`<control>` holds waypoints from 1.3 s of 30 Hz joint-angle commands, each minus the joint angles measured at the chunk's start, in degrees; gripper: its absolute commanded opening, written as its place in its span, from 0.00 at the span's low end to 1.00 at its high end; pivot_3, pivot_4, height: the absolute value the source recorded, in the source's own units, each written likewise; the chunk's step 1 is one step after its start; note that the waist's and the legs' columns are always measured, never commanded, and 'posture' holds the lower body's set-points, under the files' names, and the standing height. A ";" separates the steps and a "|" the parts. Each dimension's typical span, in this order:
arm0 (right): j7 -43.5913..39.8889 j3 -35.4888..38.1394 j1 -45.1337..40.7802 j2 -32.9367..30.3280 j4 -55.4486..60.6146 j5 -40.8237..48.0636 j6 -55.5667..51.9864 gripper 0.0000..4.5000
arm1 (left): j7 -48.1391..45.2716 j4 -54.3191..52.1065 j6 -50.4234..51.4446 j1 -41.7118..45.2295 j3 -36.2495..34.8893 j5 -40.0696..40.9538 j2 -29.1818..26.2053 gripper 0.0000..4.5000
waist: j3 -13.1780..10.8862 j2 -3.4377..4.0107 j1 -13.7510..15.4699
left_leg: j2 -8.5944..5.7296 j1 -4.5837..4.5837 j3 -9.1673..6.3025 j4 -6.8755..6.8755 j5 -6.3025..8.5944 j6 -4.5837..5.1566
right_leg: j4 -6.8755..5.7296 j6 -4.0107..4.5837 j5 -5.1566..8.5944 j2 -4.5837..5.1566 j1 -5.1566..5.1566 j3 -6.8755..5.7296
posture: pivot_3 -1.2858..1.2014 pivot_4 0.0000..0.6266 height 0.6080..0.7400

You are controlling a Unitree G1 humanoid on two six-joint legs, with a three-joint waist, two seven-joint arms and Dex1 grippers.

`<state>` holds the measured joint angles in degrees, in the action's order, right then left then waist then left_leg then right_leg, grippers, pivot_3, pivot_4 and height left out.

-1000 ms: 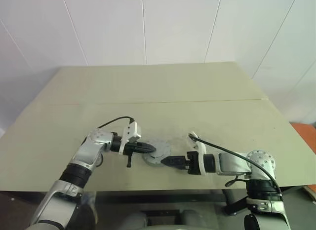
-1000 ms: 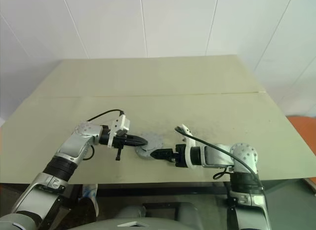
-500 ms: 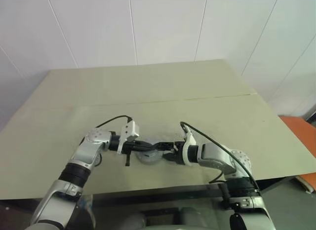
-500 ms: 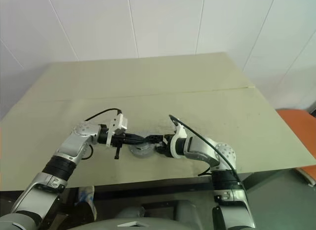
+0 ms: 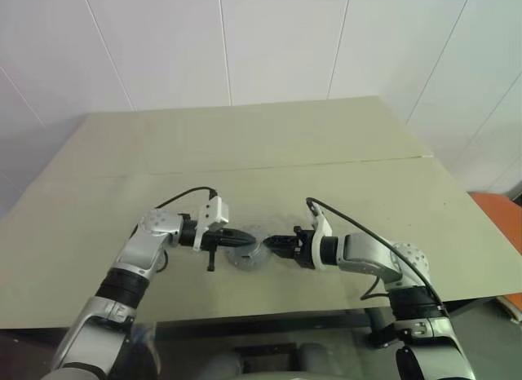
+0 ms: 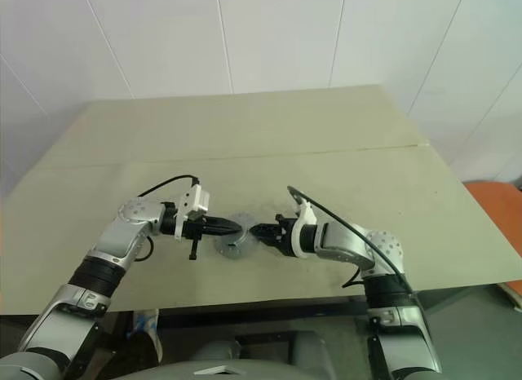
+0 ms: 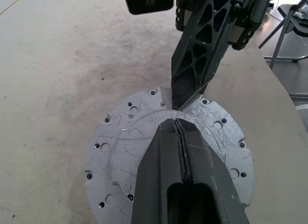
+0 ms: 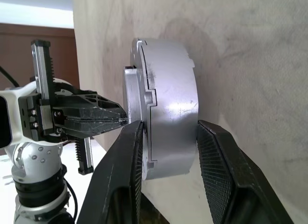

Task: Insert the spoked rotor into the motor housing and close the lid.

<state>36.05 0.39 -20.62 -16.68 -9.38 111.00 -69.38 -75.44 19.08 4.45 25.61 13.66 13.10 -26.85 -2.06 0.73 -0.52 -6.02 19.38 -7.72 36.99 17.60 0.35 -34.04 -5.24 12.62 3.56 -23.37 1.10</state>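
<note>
The motor housing [image 8: 173, 113] sits at the table's near middle as a short grey drum. The lid [image 7: 120, 147], a silver plate with small holes round its rim, lies flat on top of it. The spoked rotor is hidden. My left gripper [image 5: 253, 236] is shut, and its tips rest on the middle of the lid [image 6: 232, 245]. My right gripper [image 5: 267, 242] comes in from the other side with its fingers stacked one over the other and a gap between them. The housing's wall shows in that gap, and the upper fingertip [image 7: 185, 92] meets the lid's rim.
The beige table [image 5: 269, 160] has a seam [image 5: 342, 163] running across its middle and a dark scuffed patch [image 7: 96, 65] beside the housing. An orange object [image 5: 499, 213] stands on the floor past the table's right edge.
The camera has shifted. My right gripper has moved in to the housing's edge, its wrist has rolled and its fingers have drawn closer together. The left gripper has stayed shut on the lid's top.
</note>
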 commanded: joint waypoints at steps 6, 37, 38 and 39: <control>-3.79 -3.22 -3.03 -0.22 -0.68 0.42 0.41 0.29 | 13.00 6.11 10.37 3.82 -9.05 5.49 8.38 0.00 | -0.11 -0.29 -0.33 | 0.01 0.01 0.00 0.09 -0.02 0.02 | -0.07 -0.25 -0.16 -0.04 -0.36 -0.03 | 0.52 0.00 1.00; -29.79 10.65 -21.15 5.60 -16.36 -28.59 10.27 0.28 | 38.49 10.29 48.74 6.76 -37.12 29.04 12.89 0.04 | -0.13 -0.54 -0.44 | -0.16 0.64 0.17 0.12 -0.04 -0.05 | -0.20 -0.03 -0.49 0.02 -1.19 0.18 | 0.52 0.00 1.00; -30.62 11.39 -22.18 6.48 -17.46 -29.71 11.21 0.28 | 39.10 10.30 49.49 6.90 -38.17 30.17 13.29 0.09 | -0.13 -0.54 -0.46 | -0.15 0.69 0.17 0.12 -0.07 -0.09 | -0.21 0.02 -0.53 0.02 -1.26 0.18 | 0.52 0.00 1.00; -31.37 12.03 -22.94 7.13 -18.32 -30.77 11.71 0.28 | 39.58 10.31 50.04 7.00 -38.90 30.95 13.54 0.14 | -0.13 -0.54 -0.47 | -0.14 0.72 0.17 0.12 -0.10 -0.14 | -0.21 0.06 -0.60 0.00 -1.30 0.19 | 0.52 0.00 1.00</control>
<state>7.89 10.10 -40.15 -10.68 -28.48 80.05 -59.26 -36.38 31.33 53.55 31.63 -23.02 41.52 -13.01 -2.20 0.19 -0.99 -6.14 20.10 -7.55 37.10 17.48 0.18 -34.25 -5.15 11.97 3.55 -24.68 1.28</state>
